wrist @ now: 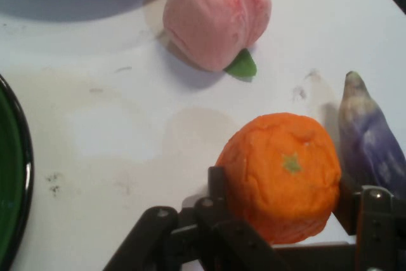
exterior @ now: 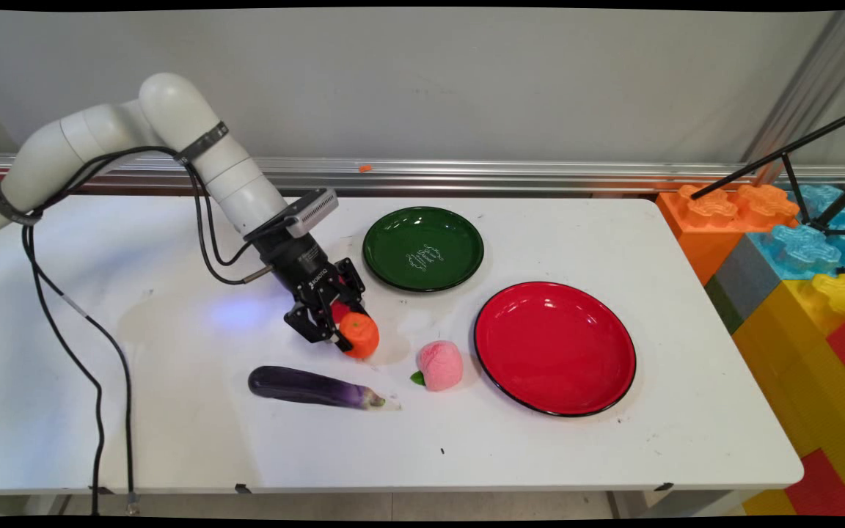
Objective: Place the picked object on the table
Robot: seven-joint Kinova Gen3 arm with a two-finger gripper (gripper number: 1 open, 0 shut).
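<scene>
The claw [exterior: 347,328] is closed on an orange [exterior: 360,334], a black finger pressed against each side of it; in the hand view the fruit [wrist: 282,172] fills the gap between the fingers, its green stem mark facing the camera, and its underside is hidden behind the linkage, so whether it touches the white counter [exterior: 173,425] cannot be told. Near it on the counter lies a pink peach [exterior: 440,364] with a small green leaf, and a purple eggplant [exterior: 312,387] lies lengthwise toward the near edge; in the hand view only the eggplant's tip [wrist: 369,138] shows, the rest cut off. A green plate [exterior: 422,248] sits farther back, a red plate [exterior: 554,347] to the right, just beside the peach.
</scene>
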